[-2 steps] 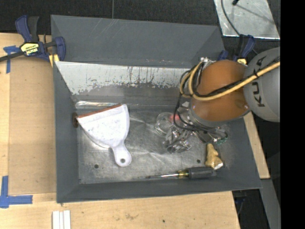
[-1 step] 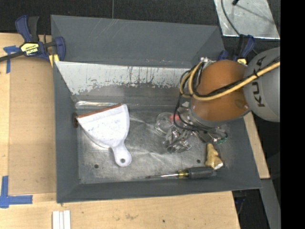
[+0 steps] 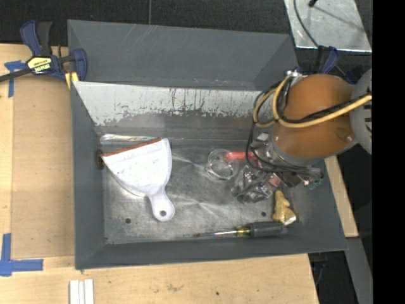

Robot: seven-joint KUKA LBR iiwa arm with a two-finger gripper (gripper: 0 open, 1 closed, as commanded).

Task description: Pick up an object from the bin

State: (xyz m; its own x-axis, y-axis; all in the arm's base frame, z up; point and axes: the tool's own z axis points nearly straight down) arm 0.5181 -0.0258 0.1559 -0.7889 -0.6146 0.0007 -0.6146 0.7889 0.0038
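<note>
A clear rounded piece (image 3: 219, 164) lies right of the middle of the grey bin (image 3: 190, 59), just beside the dark jaws, which sit low over the floor under the arm's orange wrist cover (image 3: 313, 116); whether they are apart or together I cannot tell. A brass fitting (image 3: 284, 209) lies near on their other side. A black-handled screwdriver (image 3: 248, 231) lies along the near wall and a white scoop (image 3: 142, 166) well apart at left
</note>
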